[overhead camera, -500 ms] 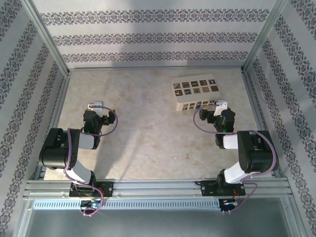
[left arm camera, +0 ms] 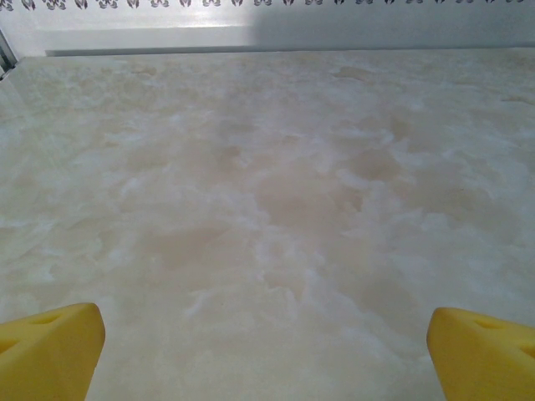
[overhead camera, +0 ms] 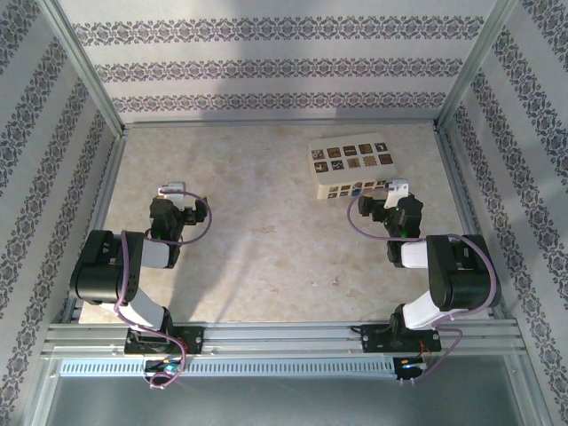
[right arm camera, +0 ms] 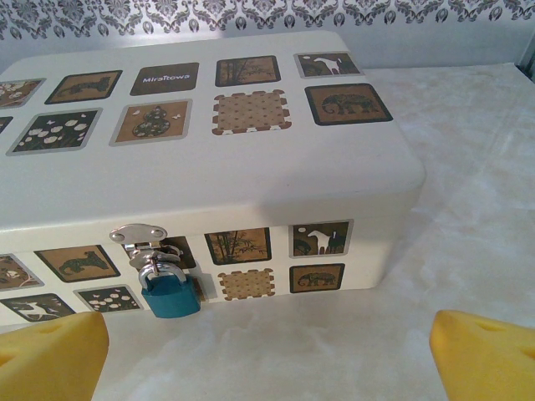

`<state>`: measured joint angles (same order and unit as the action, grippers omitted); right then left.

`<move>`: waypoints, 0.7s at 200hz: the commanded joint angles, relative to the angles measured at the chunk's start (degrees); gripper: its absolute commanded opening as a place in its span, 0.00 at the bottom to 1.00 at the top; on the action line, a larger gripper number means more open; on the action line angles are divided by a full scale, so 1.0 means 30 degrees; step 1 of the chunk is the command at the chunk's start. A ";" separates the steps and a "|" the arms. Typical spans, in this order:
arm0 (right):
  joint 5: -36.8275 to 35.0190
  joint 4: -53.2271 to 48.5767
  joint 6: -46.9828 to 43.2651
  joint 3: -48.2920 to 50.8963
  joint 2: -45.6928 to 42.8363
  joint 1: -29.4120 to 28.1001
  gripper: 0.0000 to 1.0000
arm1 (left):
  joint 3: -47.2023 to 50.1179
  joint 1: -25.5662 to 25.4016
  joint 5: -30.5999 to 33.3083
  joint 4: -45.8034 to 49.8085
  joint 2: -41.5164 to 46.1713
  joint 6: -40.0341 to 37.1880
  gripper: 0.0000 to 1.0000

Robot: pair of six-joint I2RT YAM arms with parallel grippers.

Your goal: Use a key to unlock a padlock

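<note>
Both wide open, empty: left gripper (left arm camera: 266, 357) faces tabletop (left arm camera: 267, 167); right gripper (right arm camera: 267, 361) faces padlock (right arm camera: 170, 297) hanging on box (right arm camera: 251, 171).

This looks like a robotics lab test cell. A beige marble-look tabletop (overhead camera: 266, 248) is boxed in by silvery aluminium frame posts (overhead camera: 90, 78) and wall panels of grey damask-striped wallpaper (overhead camera: 284, 69). Two black-and-white robot arms, left (overhead camera: 115, 275) and right (overhead camera: 453, 280), are bolted to a slotted aluminium rail (overhead camera: 284, 339) and trail purple cables (overhead camera: 358, 211).
</note>
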<state>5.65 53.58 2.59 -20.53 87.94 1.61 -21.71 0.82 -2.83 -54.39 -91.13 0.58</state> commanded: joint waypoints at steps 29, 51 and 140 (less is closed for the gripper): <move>-0.0261 0.0062 0.0400 -0.0112 -0.0958 0.0244 0.98 | 0.0437 -0.0009 -0.0330 -0.0756 0.0509 -0.0285 0.99; -0.0790 -0.1855 0.0728 -0.0006 -0.3227 0.0373 0.98 | 0.0738 -0.0013 -0.0008 0.0688 0.2678 -0.0177 0.99; 0.0104 -1.8577 0.2803 -0.6930 -0.7937 0.1967 0.98 | -0.7584 -0.0029 -0.2552 1.7545 0.6907 0.6822 0.99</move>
<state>2.61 14.61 7.14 -35.46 63.11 4.91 -39.40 0.82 -2.94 -19.92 -68.10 12.47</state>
